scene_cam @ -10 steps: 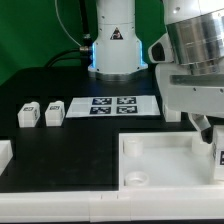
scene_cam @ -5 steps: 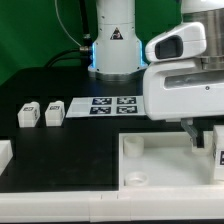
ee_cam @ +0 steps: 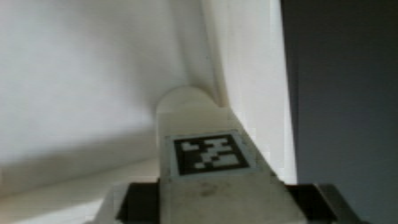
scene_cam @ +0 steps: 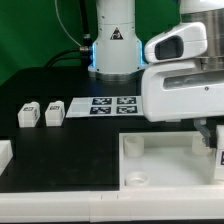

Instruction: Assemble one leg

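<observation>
Exterior view first: the arm's bulky white wrist is blocking most of the gripper (scene_cam: 212,135), which is hanging over the large white tray-like panel (scene_cam: 160,160) at its 3 o'clock edge. Only a sliver of the small white tagged plastic leg (scene_cam: 221,157) is showing there. Two spare blocks (scene_cam: 41,113) are sitting far off toward 9 o'clock.

Wrist view: the leg (ee_cam: 210,150) is sitting pinched between the jaws, long axis running straight out from the claw toward the panel's inner wall (ee_cam: 240,60). Whether it's touching yet, can't tell.
</observation>
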